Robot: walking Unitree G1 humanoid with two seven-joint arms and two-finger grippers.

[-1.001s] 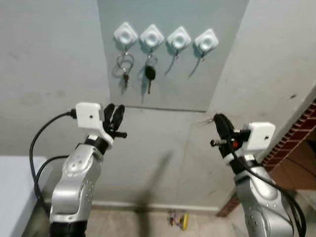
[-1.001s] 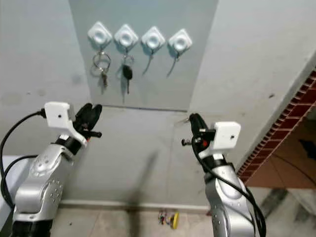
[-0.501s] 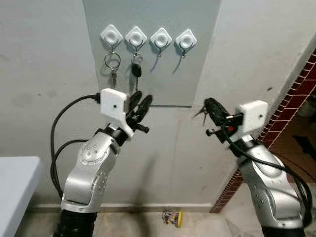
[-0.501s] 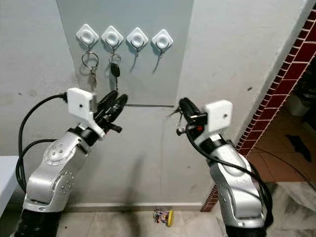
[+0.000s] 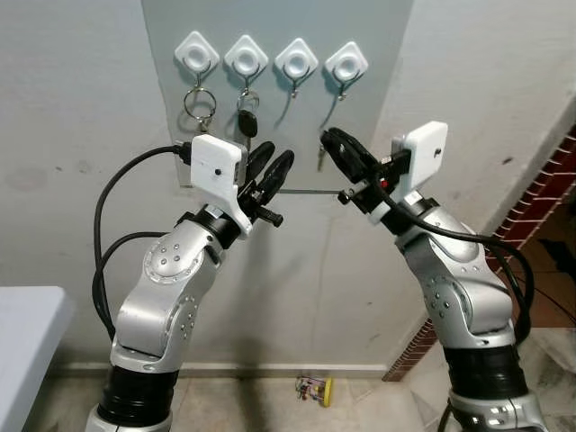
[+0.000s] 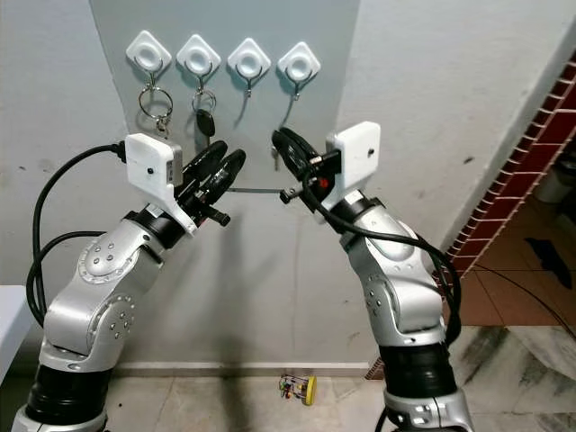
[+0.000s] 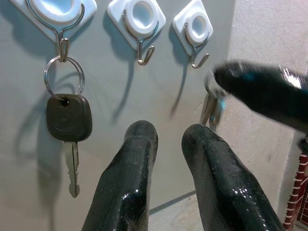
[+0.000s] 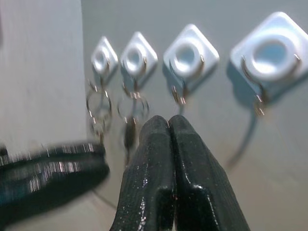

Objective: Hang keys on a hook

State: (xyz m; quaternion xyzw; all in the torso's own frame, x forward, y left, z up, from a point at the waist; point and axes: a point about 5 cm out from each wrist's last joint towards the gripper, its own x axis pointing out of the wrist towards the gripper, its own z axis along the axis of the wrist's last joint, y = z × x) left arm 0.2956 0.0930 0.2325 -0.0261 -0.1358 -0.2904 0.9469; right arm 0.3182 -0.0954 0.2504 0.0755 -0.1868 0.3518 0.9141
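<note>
The right claw (image 5: 331,144), pinched on a small bunch of silver keys (image 7: 211,107) dangling from its tips, sits just below the two bare white diamond-shaped hooks (image 5: 346,65), nearer them than the narrowly parted, empty left claw (image 5: 270,166).

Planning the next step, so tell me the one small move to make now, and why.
Probably raise the right gripper a little toward the bare third hook. It is shut on the keys, which dangle below hook height, and the two leftmost hooks already carry keys.
</note>
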